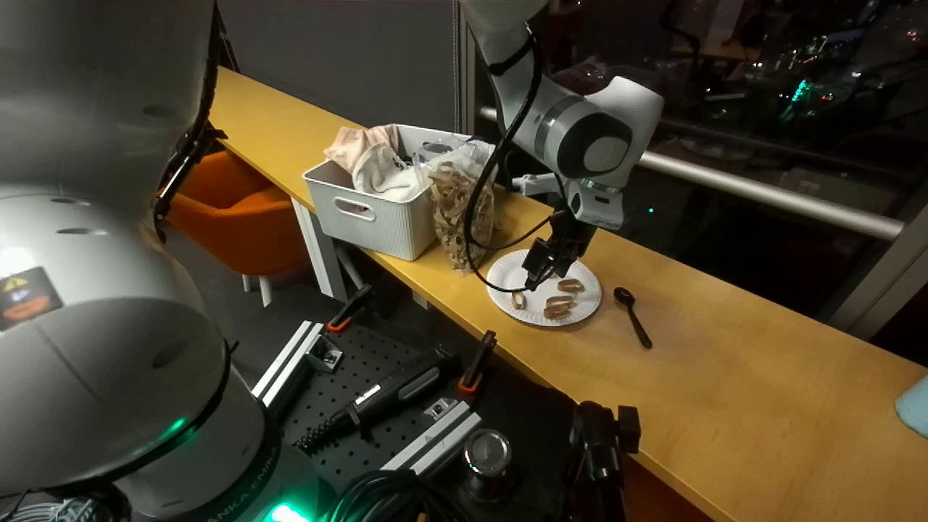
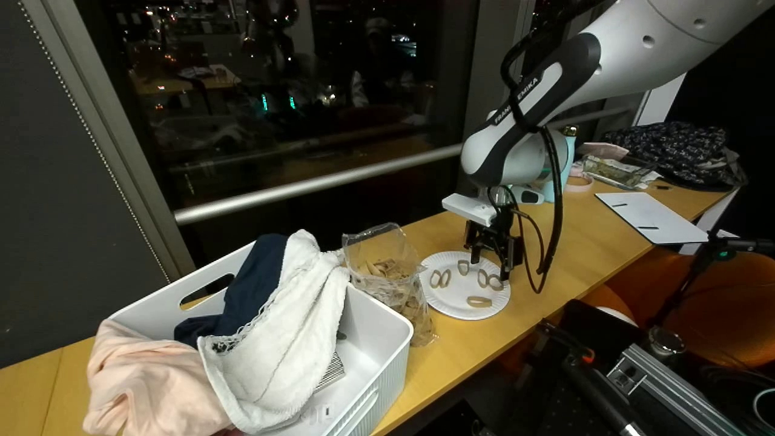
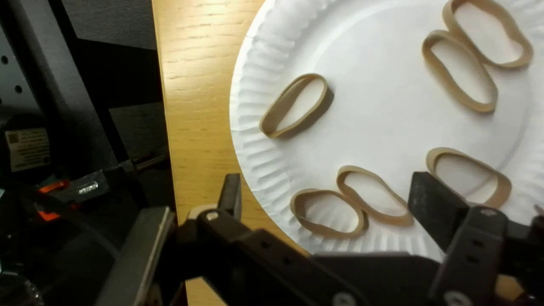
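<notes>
Fingers (image 3: 433, 210) stand apart and empty over the edge of a paper plate (image 3: 374, 114), seemingly at the aiming step, with 2 rubber bands (image 3: 395, 219) at the plate's 6 and 7 o'clock in the wrist view, the next move likely calling for gentle lowering.

A white bin (image 1: 388, 230) holds peach, white and navy cloths (image 2: 281, 342); a black spoon (image 1: 634, 318) lies on the bench (image 1: 761, 377); an orange chair (image 1: 232, 221) stands beside it.
</notes>
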`<state>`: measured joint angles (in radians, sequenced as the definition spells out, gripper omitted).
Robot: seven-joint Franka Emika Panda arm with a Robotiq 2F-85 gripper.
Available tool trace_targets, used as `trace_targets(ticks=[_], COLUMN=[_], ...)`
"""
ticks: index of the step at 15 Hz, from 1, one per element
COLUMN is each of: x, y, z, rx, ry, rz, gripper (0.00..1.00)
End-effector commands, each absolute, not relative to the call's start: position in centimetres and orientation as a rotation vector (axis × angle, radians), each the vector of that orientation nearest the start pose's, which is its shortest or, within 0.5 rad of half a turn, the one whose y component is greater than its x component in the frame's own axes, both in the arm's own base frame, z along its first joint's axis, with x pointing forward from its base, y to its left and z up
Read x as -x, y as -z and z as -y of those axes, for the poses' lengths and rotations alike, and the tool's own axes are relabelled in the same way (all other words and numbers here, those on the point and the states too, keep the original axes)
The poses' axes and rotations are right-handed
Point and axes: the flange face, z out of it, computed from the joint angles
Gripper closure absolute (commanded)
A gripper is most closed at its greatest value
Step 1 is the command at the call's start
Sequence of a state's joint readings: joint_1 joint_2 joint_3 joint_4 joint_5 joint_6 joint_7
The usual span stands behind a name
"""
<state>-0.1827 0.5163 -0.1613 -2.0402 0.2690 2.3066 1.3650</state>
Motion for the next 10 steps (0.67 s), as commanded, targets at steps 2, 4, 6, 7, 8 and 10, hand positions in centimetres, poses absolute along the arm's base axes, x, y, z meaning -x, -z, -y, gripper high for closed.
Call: trace_targets(ticks=[2, 4, 6, 7, 8, 10], x=[-54.8, -55.4, -56.2, -56.7, -57.3, -58.0], y=[-16.6, -16.5, -16.5, -16.4, -16.3, -15.9], z=[20.0, 20.8, 21.5, 21.7, 21.7, 21.9], rx=[1.73, 1.685, 1.664, 1.673, 1.711, 1.769], ry=[-0.305, -0.273, -0.229, -0.212, -0.183, -0.154], rz=[-2.659, -2.687, -2.707, -2.709, -2.698, -2.678], gripper=[0.0, 0.0, 0.0, 0.0, 0.0, 0.0])
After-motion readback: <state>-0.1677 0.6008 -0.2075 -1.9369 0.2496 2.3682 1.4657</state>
